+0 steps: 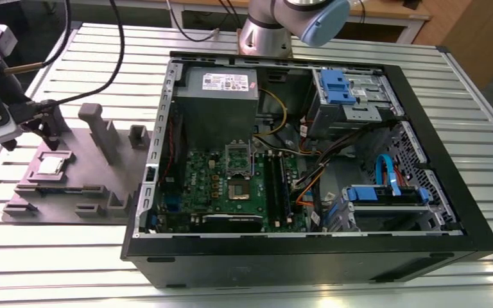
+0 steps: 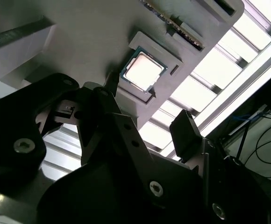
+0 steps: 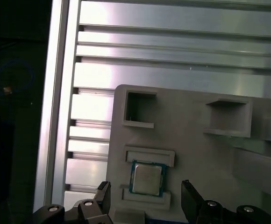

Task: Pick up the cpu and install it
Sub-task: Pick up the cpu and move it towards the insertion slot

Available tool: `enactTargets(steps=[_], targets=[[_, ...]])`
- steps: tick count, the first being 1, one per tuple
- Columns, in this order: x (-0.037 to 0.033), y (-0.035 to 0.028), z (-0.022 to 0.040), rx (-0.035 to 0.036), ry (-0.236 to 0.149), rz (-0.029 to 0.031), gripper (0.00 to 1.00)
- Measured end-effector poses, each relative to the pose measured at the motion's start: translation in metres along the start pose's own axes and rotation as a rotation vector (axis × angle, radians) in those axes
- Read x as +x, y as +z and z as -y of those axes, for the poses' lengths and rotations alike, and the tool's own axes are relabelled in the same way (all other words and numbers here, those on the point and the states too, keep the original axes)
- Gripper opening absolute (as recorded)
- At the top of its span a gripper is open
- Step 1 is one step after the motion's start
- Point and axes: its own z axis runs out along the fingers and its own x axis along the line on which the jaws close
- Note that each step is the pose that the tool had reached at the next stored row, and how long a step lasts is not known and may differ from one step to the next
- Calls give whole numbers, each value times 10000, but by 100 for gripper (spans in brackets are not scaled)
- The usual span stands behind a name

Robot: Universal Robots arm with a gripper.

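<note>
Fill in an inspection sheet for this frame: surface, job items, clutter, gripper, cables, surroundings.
Surface: slatted metal table.
Job's things: cpu lying in a grey fixture; open computer case beside it.
Clutter: nothing seen.
Grippers: gripper open, poised over the cpu.
Cables: black cables above the fixture; coloured wires inside the case.
Surroundings: wooden furniture behind the table.

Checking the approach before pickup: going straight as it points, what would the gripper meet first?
Likely the cpu in its pocket on the grey fixture, framed between the fingers of the open gripper in both wrist views. Depth is unclear; the pocket's rim might come first.
</note>
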Motion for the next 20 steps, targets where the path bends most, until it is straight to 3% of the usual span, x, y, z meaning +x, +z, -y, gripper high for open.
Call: enactTargets(steps=[8, 20], targets=[[-7, 117, 12, -3, 26, 2, 71], [-8, 137, 13, -3, 28, 2, 71]])
